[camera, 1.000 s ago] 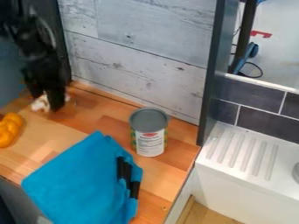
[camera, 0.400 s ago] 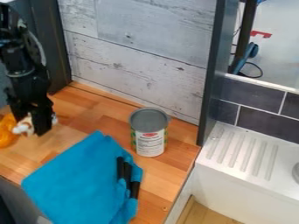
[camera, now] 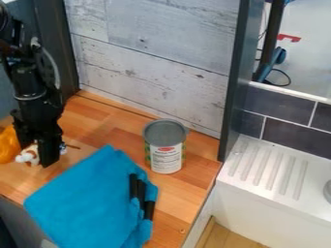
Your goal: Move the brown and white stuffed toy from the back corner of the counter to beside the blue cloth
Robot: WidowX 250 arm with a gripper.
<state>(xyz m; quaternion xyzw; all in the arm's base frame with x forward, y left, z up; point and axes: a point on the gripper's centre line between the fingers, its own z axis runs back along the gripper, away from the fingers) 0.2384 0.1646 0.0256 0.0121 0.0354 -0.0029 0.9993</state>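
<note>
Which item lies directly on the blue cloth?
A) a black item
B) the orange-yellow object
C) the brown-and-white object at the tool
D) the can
A: the black item lies on the right part of the blue cloth, while the can stands on the wood beside it.

Soft, fairly bright light covers the wooden counter (camera: 119, 123), with faint shadows around the can (camera: 166, 151).

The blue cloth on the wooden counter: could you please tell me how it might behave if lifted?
The blue cloth would probably sag limply, as its side already bunches into soft folds. The black pieces along that side may shift or drag with it.
</note>
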